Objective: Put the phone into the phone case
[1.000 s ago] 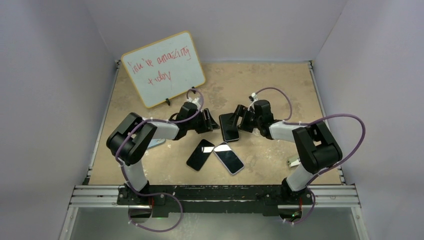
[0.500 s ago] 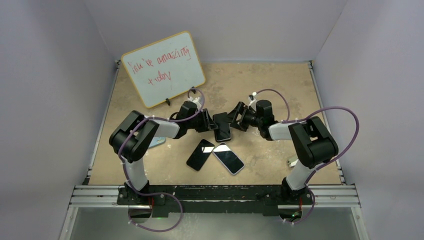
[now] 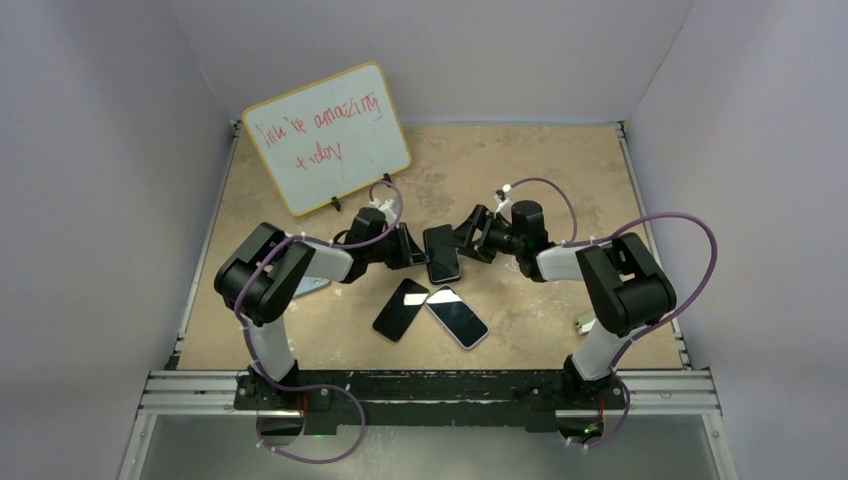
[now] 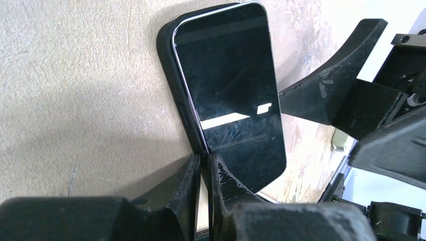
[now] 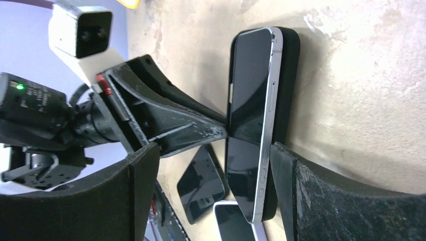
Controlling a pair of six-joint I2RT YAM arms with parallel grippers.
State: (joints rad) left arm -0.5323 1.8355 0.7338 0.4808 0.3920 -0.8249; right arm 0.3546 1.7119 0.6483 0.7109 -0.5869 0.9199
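Left pincer (image 4: 206, 186) is all but pressed together, only a slit between its fingers (image 4: 183, 196). The tips meet the seam where the phone (image 4: 228, 85) runs along the wall of the phone case (image 4: 172, 75). Whether they nip the case's lip or only lean on it, I cannot tell. It looks placed to steady that long side or nudge it home.

Right pincer (image 5: 215, 150) is spread wide on the opposite side, one finger (image 5: 140, 196) above the screen and the other (image 5: 301, 201) low, just beside the case. It grips nothing. Judging by that stance, it is bracing the case so it cannot slide on the bench (image 3: 560, 170) while the other side is worked.

The phone lies screen up on the case at mid-bench, between the two pincers. It looks only partly seated: in the right wrist view its silver edge stands proud of the case along much of the side.

Its long axis runs from the far side toward the arms' bases, the near end leaning slightly right. Which end is the top is not visible.
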